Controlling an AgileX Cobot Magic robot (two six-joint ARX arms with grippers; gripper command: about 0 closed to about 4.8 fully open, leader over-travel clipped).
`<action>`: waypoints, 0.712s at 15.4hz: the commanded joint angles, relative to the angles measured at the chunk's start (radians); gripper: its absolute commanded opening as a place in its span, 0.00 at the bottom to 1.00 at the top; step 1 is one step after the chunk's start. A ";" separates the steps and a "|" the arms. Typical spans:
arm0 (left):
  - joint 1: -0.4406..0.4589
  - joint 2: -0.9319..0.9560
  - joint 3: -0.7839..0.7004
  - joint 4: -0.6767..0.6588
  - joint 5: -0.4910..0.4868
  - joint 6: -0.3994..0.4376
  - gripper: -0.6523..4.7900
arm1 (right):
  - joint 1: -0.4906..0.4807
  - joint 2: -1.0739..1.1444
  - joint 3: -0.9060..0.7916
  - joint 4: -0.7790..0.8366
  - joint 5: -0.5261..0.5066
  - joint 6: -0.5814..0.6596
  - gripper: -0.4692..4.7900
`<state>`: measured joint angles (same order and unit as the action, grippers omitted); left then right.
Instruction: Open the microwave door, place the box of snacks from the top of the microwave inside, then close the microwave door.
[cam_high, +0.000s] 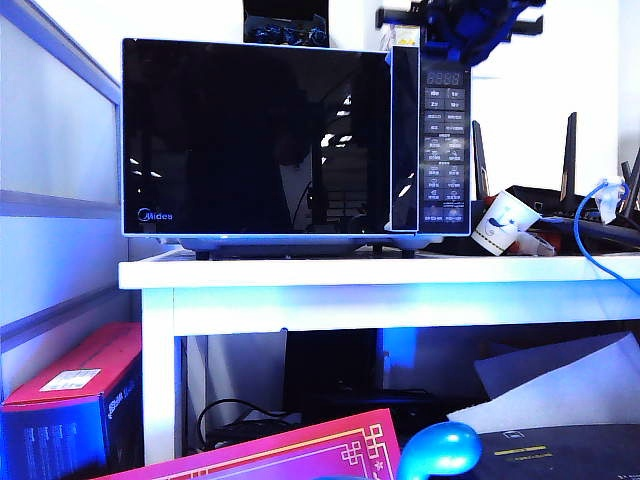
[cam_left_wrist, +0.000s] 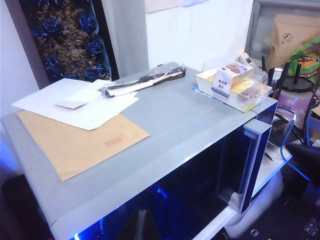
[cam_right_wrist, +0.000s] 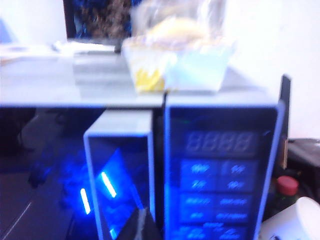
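Observation:
The microwave (cam_high: 300, 140) stands on a white table (cam_high: 380, 272). Its black glass door (cam_high: 255, 135) is shut, the handle standing a little forward of the button panel (cam_right_wrist: 220, 180). The box of snacks (cam_left_wrist: 232, 82) (cam_right_wrist: 177, 65) (cam_high: 405, 38) lies on the microwave's top, at the corner above the panel. My left gripper (cam_left_wrist: 140, 226) hovers higher than the microwave, its tips together with nothing between them. My right gripper (cam_right_wrist: 145, 226) is shut and empty, in front of the seam between door and panel. The right arm (cam_high: 470, 22) hangs over the top right corner.
White papers (cam_left_wrist: 75, 102), a brown envelope (cam_left_wrist: 80, 142) and a long black-and-cream object (cam_left_wrist: 142, 82) lie on the microwave top. A black box of dark blue flowers (cam_left_wrist: 65, 40) stands behind. A paper cup (cam_high: 500, 222), antennas (cam_high: 570, 160) and a blue cable (cam_high: 590, 240) crowd the table beside it.

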<state>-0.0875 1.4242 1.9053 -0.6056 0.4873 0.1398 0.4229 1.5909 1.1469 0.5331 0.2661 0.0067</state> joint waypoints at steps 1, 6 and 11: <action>0.001 -0.003 0.005 0.018 0.003 0.003 0.11 | 0.002 0.000 0.001 0.011 -0.013 -0.002 0.12; 0.001 -0.003 0.005 0.020 0.003 0.003 0.11 | 0.002 0.002 0.001 -0.002 -0.033 0.000 0.80; 0.001 -0.003 0.005 0.020 0.003 0.003 0.11 | 0.002 0.086 0.001 0.065 -0.032 0.012 0.80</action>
<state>-0.0875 1.4242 1.9053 -0.6022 0.4870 0.1402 0.4236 1.6718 1.1450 0.5468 0.2352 0.0139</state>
